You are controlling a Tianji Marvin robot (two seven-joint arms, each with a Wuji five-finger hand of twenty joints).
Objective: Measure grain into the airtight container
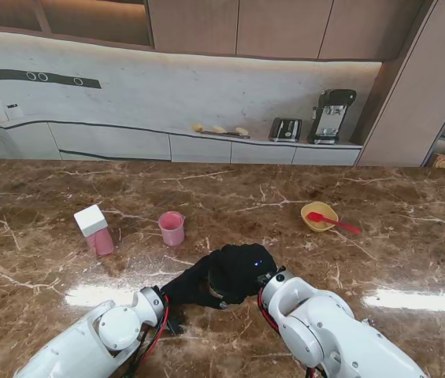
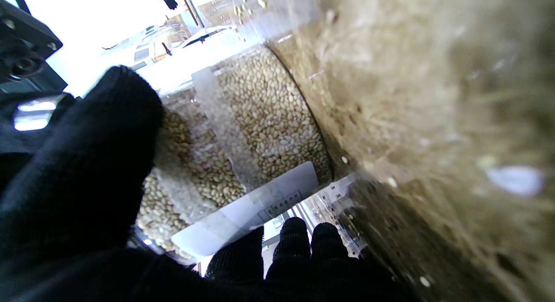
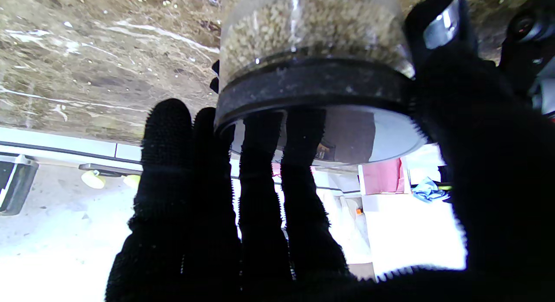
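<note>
A clear jar of pale grain (image 2: 269,119) with a white label stands on the table near me, at the middle. In the stand view it is hidden under my two black-gloved hands. My left hand (image 1: 187,287) wraps the jar's body, thumb on one side and fingers (image 2: 295,241) on the other. My right hand (image 1: 242,272) is closed over the jar's black-rimmed lid (image 3: 312,83), with fingers (image 3: 260,172) across its shiny top and the thumb against the rim. A pink cup (image 1: 172,228) stands farther from me, to the left.
A pink box with a white lid (image 1: 94,230) stands left of the cup. A yellow bowl (image 1: 319,216) with a red spoon (image 1: 334,224) resting on it sits to the far right. Behind the brown marble table (image 1: 380,260) runs a counter with appliances.
</note>
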